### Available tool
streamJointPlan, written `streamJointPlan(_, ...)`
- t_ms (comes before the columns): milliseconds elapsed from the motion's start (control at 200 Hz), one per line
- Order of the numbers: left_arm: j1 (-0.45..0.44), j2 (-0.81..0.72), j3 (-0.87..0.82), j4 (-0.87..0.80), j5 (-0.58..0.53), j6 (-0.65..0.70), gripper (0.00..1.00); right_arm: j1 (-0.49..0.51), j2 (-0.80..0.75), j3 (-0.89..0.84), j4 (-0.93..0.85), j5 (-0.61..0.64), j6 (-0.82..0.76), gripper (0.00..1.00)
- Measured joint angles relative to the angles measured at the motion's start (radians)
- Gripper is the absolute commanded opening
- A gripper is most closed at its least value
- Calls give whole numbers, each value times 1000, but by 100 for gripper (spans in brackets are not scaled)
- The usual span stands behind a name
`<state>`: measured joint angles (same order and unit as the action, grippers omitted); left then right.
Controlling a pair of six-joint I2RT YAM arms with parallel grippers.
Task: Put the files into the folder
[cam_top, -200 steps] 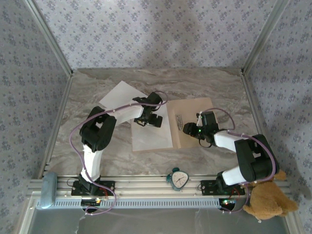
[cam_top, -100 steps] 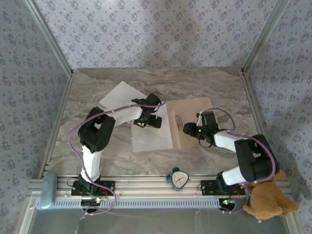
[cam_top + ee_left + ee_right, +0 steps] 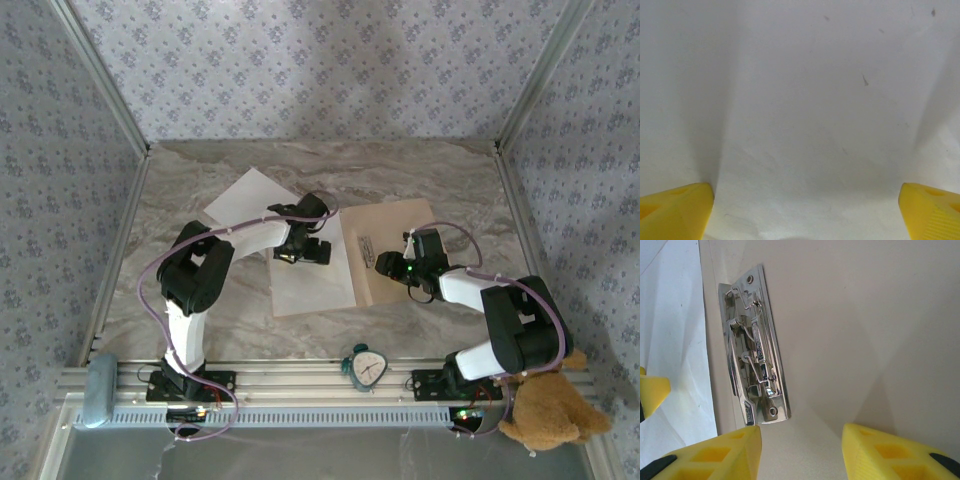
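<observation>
Item one: marble-patterned table (image 3: 430,180). Item two: the folder (image 3: 395,225), tan cardboard, lying open and flat right of the table's centre. Item three: the files. One white sheet (image 3: 310,285) lies over the folder's left leaf, its right edge just beside the spine. A second sheet (image 3: 245,200) lies on the table behind and left of it, partly under my left arm. Item four: my left gripper (image 3: 805,210), yellow fingers spread wide, close over the white sheet; whether they touch it I cannot tell. Item five: my right gripper (image 3: 797,455), fingers partly apart above the folder's bare right leaf, with only cardboard between them. Item six: metal clip (image 3: 752,345) on the inner spine, just beyond my right fingertips.
</observation>
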<state>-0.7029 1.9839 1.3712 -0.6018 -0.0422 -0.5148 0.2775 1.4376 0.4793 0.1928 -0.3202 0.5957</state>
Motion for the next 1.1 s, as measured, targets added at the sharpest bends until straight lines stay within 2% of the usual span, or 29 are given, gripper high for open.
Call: streamJointPlan(1099,8,-19,-7,-65,5,-18,96,6,-2,-5,13,3,4,48)
